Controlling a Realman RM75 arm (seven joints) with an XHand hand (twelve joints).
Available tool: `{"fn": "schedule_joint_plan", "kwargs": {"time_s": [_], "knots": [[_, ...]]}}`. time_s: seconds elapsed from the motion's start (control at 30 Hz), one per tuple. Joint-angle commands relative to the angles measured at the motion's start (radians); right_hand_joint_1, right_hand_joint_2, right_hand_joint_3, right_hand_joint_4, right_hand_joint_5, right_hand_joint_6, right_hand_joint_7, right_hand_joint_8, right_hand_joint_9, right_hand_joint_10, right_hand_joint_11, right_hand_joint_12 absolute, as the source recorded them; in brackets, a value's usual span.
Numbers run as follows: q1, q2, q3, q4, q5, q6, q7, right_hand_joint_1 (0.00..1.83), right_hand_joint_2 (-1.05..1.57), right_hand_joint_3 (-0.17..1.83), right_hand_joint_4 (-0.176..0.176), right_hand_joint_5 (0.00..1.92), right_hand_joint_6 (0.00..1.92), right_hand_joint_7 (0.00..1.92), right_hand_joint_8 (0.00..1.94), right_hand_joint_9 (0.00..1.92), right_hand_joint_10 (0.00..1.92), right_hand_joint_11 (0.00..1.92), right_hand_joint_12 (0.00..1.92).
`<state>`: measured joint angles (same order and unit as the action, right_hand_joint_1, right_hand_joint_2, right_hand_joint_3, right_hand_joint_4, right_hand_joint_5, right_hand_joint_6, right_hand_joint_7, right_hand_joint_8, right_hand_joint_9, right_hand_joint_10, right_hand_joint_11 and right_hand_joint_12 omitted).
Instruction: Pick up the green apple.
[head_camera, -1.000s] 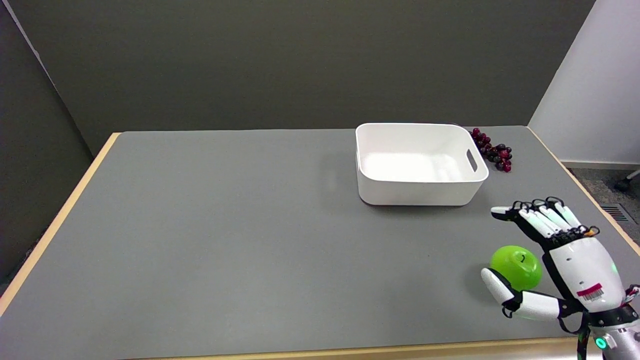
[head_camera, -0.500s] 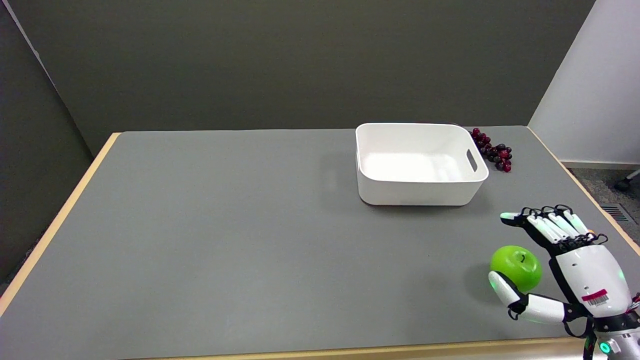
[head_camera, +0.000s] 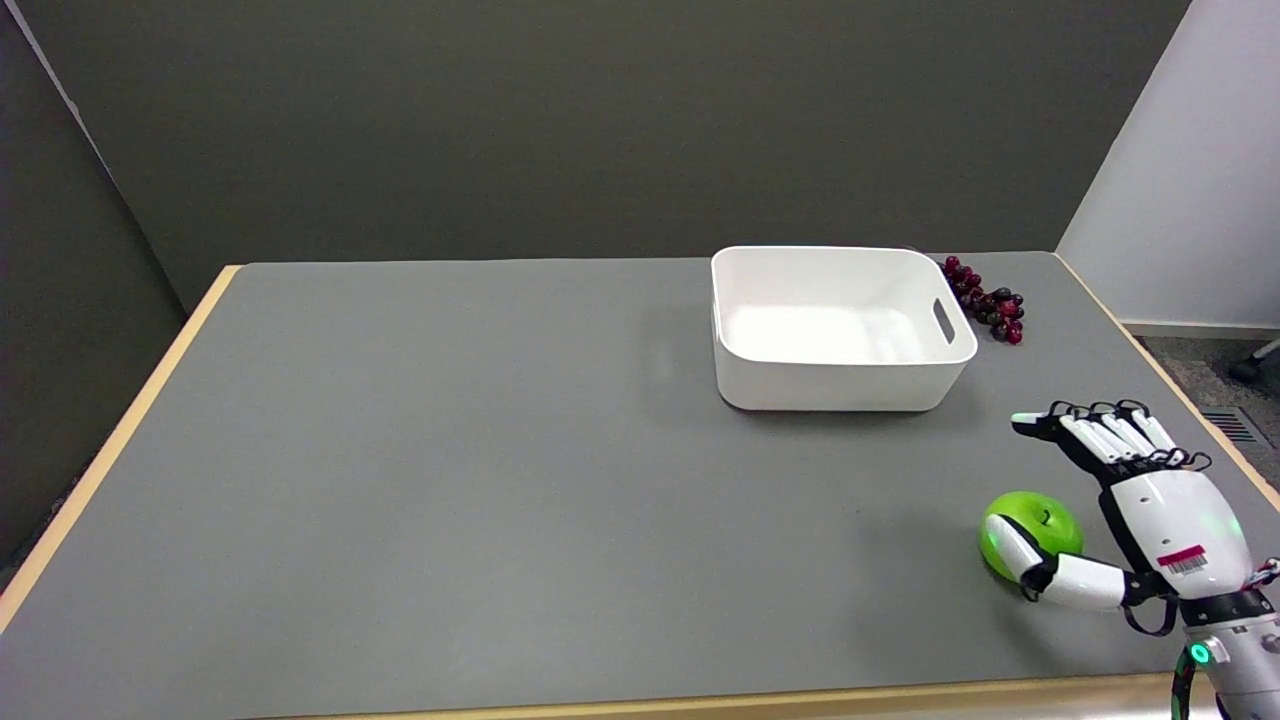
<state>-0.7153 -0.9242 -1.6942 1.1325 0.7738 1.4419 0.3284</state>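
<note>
Robot hand (head_camera: 1130, 510) spread wide, fingers apart, nothing gripped yet. Green apple (head_camera: 1035, 528) on the counter (head_camera: 500, 450), sitting in the hand's opening, thumb across its near side, fingers well beyond it. Approach looks done; closing and lifting left.

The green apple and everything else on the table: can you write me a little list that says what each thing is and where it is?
green apple: near right of the table
right hand: beside the apple, fingers spread, thumb in front of it, not gripping
white bin: farther back, looks empty
grapes: dark red, right of the bin
table: grey top, wooden edge
</note>
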Motion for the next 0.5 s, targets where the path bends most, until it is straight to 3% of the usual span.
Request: {"fn": "schedule_joint_plan", "kwargs": {"time_s": [0.03,0.5], "knots": [[0.068,-0.016,-0.011,-0.095,0.058,-0.118,0.025,0.35,0.59,0.80,0.038,0.36,0.67,0.47,0.52,0.27,0.92,0.09,1.30],[0.080,-0.065,-0.032,-0.149,0.056,-0.113,0.083,0.34,0.56,0.85,0.035,0.34,0.64,0.44,0.51,0.26,0.87,0.06,1.30]]}}
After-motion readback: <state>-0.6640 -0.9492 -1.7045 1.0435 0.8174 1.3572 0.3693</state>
